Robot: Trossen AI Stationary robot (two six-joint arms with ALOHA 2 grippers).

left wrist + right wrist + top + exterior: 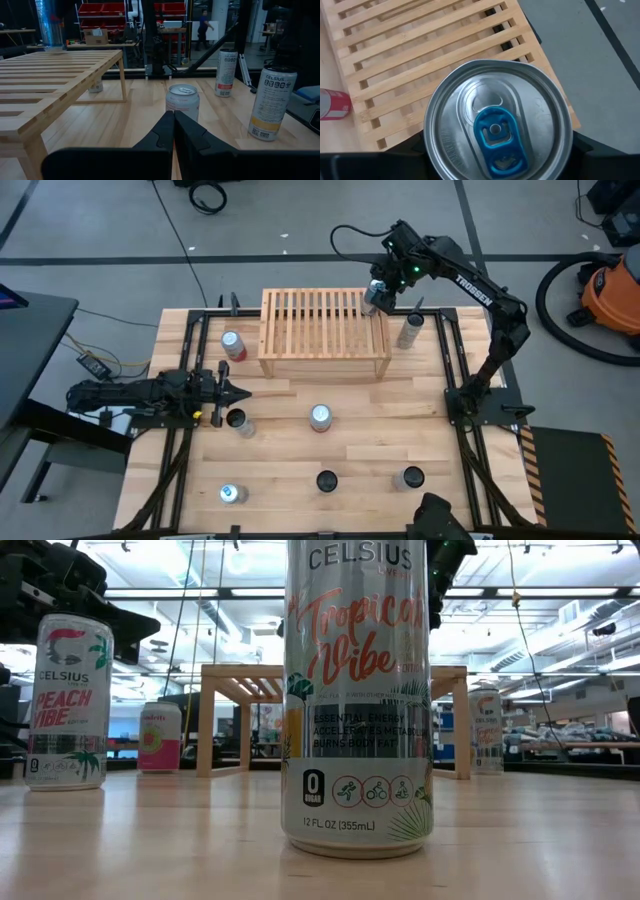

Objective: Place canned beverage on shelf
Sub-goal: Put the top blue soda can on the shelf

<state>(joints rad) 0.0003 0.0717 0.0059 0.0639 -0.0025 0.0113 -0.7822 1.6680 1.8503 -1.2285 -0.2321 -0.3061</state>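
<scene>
Holding a silver aluminium can with a blue pull tab (pixel 496 121), right hand (pixel 377 296) pinching its sides from above. At the far right corner of the low light-wood slatted shelf (pixel 300 320), can upright, base apparently already on the slats. Judged the placing step, near its end. Next calling for spreading the fingers and lifting clear without tipping it. Left hand (pixel 235 391) waiting low over the light wooden bench (pixel 370 425), fingers pressed together, empty, near a can with a dark top (pixel 237 419). More cans standing about the bench.
</scene>
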